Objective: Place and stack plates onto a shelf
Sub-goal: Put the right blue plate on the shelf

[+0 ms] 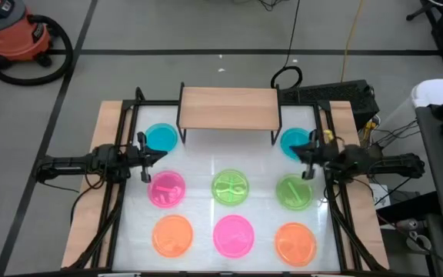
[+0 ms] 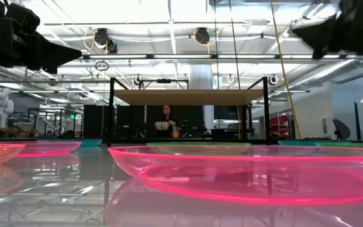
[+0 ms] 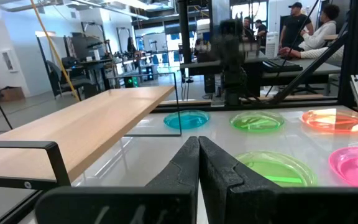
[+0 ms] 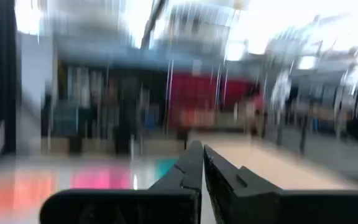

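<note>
Eight round translucent plates lie flat on the white tabletop. In the high view a blue plate [image 1: 160, 138] and a second blue plate [image 1: 292, 143] lie in the far row. A pink plate [image 1: 166, 188] and two green plates [image 1: 230, 188] [image 1: 294, 192] make the middle row. An orange plate [image 1: 172, 235], a pink plate [image 1: 233, 235] and an orange plate [image 1: 294, 242] lie nearest. The wooden-topped shelf [image 1: 229, 108] stands on black legs at the far edge, with nothing on it. My left gripper [image 1: 151, 155] hovers shut beside the left blue plate. My right gripper [image 1: 306, 154] hovers shut over the right blue plate's near edge.
The black frame rails [image 1: 118, 177] run along both table sides. Cables and a dark box [image 1: 337, 94] lie behind the shelf. In the left wrist view people [image 3: 303, 28] sit beyond the table. Bare tabletop [image 1: 229, 154] lies between the shelf and the middle row.
</note>
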Robot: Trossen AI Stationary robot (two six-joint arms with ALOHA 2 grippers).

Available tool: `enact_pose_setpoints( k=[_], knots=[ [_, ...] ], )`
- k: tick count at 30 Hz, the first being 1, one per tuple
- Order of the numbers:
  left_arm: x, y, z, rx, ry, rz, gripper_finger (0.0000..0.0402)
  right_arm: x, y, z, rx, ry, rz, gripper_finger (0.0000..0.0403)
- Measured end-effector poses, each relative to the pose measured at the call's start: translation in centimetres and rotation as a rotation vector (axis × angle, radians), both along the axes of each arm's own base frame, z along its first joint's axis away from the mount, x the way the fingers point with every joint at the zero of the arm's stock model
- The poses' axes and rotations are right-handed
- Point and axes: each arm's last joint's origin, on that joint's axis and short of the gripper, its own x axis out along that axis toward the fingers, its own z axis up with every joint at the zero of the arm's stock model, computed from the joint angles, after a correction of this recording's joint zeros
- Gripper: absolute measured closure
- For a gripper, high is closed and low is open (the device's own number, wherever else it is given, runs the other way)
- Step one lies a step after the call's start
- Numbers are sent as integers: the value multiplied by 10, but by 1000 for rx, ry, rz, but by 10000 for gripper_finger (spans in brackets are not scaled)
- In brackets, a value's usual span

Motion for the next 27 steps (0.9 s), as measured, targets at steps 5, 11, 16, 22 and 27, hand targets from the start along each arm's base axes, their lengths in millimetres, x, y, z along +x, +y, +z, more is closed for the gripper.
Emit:
enact_pose_setpoints(
  k=[5, 11, 16, 22, 27],
  knots=[
    [0, 0, 0, 0, 0, 0, 394, -14, 0, 25, 148, -336, 78, 403],
    [0, 0, 0, 0, 0, 0, 394, -14, 0, 27, 50, -317, 24, 403],
    [0, 0, 0, 0, 5, 0, 394, -8, -1, 62, 38, -66, 3, 403],
    [0, 0, -1, 0, 6, 1, 394, 13, -2, 100, 62, 290, -72, 403],
    [0, 0, -1, 0, 8, 0, 394, 44, -1, 113, 42, 544, -100, 403]
  ],
)
